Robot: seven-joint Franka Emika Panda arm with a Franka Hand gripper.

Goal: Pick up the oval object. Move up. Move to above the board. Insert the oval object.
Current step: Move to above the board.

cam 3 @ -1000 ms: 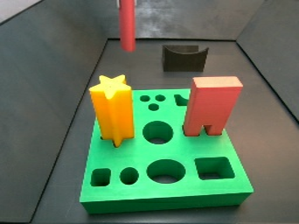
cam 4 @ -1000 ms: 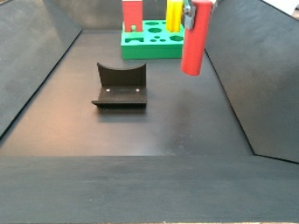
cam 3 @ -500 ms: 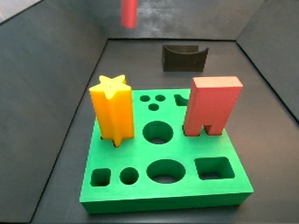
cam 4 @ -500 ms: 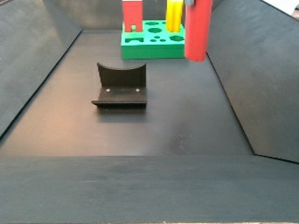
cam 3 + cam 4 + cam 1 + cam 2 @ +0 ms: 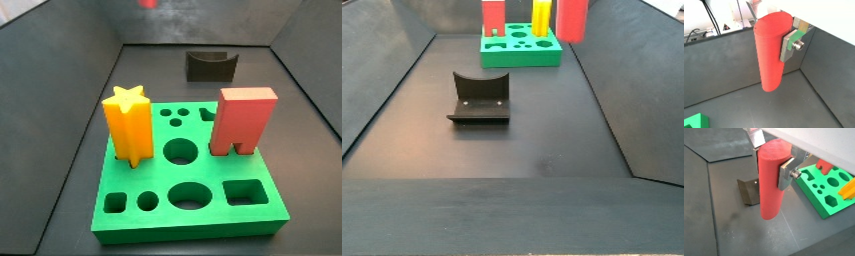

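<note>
While the oval object (image 5: pixel 771 52) hangs upright in mid-air, its long axis vertical and its rounded lower end pointing down at the dark desk (image 5: pixel 502 150), the end effector (image 5: pixel 777 165) is clenched on its upper part, with a silver finger plate (image 5: pixel 786 172) pressed flat against the peg's side in both wrist views. Only the peg's lower end shows in both side views, at the very top edge of the picture (image 5: pixel 148 3), and as a red bar beside the far wall (image 5: pixel 572 18); the end effector itself lies out of frame there. Well below the peg, the board (image 5: pixel 191 205) sits on the desk, several of its holes open. A yellow-orange star-shaped post (image 5: pixel 128 125) stands upright on the board, and a red arch-bottomed block (image 5: pixel 242 121) stands upright near the opposite edge. The fixture (image 5: pixel 478 97), a dark bracket on a base plate, rests on the desk apart from the board, and it appears behind the peg in a wrist view (image 5: pixel 748 191). A corner of the board also shows in a wrist view (image 5: pixel 693 121).
</note>
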